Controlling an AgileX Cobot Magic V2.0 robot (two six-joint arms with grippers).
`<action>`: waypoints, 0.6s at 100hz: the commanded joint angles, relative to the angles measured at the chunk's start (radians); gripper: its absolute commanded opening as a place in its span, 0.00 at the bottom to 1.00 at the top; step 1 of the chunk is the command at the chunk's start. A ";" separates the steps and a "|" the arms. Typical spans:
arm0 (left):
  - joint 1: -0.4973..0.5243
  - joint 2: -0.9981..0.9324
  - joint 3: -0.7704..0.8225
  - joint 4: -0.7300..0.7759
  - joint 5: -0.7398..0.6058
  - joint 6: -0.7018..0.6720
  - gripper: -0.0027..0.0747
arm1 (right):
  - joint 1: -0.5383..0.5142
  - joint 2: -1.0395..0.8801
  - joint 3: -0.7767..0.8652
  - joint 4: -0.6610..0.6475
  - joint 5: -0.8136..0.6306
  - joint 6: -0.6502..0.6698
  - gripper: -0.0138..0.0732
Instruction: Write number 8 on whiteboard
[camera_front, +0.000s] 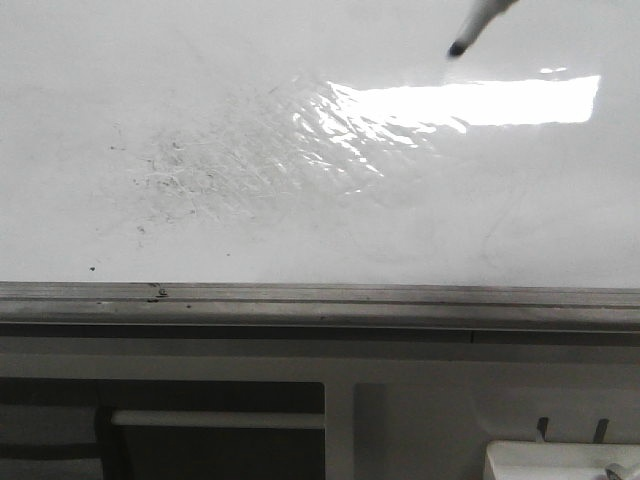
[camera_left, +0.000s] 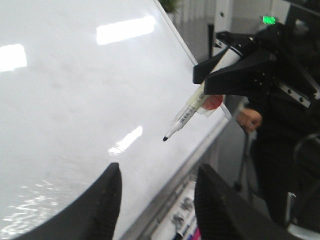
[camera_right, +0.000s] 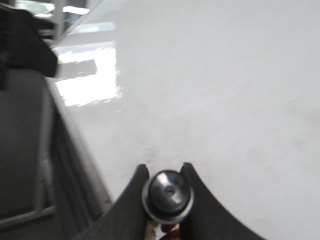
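Observation:
The whiteboard (camera_front: 300, 100) is glossy white with grey smudges, specks and a bright glare patch; a grey metal frame edge (camera_front: 320, 300) runs along its near side. No number 8 shows on it. My right gripper (camera_left: 206, 80) is shut on a white marker (camera_left: 187, 112) with a black tip. The tip (camera_front: 457, 47) points down at the board's far right part; I cannot tell whether it touches. In the right wrist view the marker's round end (camera_right: 167, 195) sits between the fingers (camera_right: 135, 200). My left gripper (camera_left: 157, 200) is open and empty, over the board's frame edge.
Below the board is a grey panel with dark recesses (camera_front: 200, 420) and a white tray (camera_front: 560, 460) at the bottom right. A person in dark clothes (camera_left: 280, 150) stands beyond the board's edge. Loose markers (camera_left: 182, 220) lie below the frame.

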 joint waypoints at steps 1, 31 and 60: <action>-0.006 -0.090 0.015 -0.032 -0.123 -0.015 0.31 | 0.001 -0.012 -0.022 -0.014 -0.210 -0.009 0.09; -0.006 -0.250 0.148 -0.053 -0.151 -0.015 0.01 | 0.001 0.106 -0.024 -0.057 -0.303 -0.009 0.09; -0.006 -0.251 0.155 -0.070 -0.131 -0.015 0.01 | 0.001 0.151 -0.026 -0.073 -0.444 -0.007 0.08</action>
